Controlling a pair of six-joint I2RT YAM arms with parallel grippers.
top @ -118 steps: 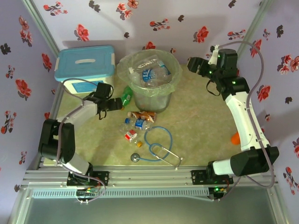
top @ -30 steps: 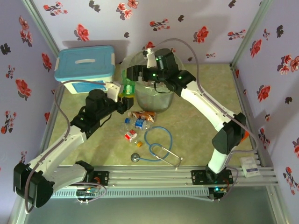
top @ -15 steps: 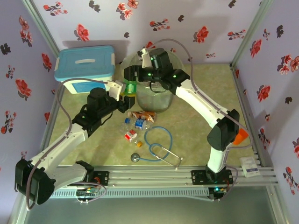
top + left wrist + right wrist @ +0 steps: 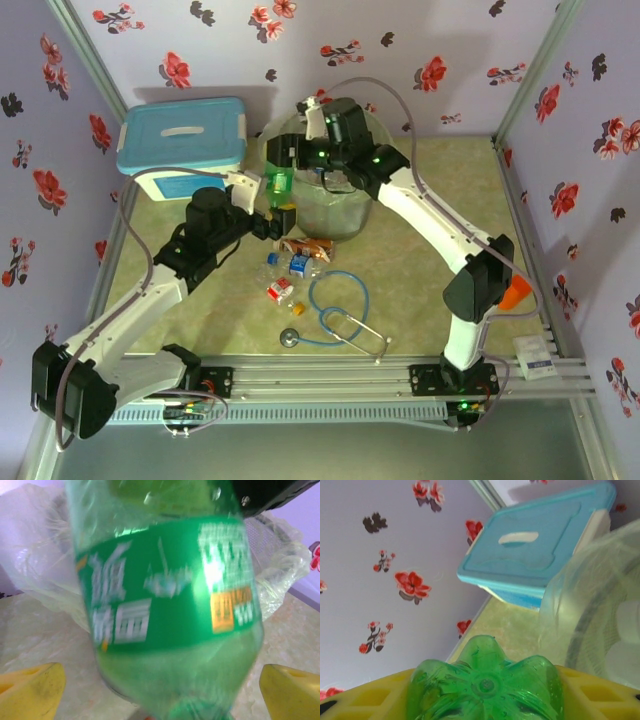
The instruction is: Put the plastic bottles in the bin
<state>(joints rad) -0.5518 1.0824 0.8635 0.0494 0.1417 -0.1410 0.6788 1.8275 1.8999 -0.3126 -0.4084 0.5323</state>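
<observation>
**Over the Rim, Then Let Go**

Look at the right claw (image 4: 283, 166): pinching the green bottle (image 4: 281, 183) near its bumpy bottom end, yellow fingers snug on both sides. Look at the left claw (image 4: 269, 202): spread wide just below, touching nothing in the left wrist view.

Hold tight with the right claw. Pull the left claw down and away first, clear of the cap end. Then swing the bottle to the right, over the middle of the bin (image 4: 345, 215). Open up only there. Go slow past the baggy liner (image 4: 280, 575) to avoid a snag. Mind the blue-lidded box (image 4: 182, 135) close by on the left.

Hangs in the air, cap end down, right at the left edge of the bin. Hard to tell whether over the rim or just outside it. Not inside yet.

Looks green and see-through, with a darker green band, white writing and a little orange patch. Has a flower-shaped base. Seems empty, so likely light and easy to squash.

More to do after this: small bottles (image 4: 290, 263) lying on the tabletop (image 4: 420, 260) beside the stethoscope (image 4: 335, 315).
</observation>
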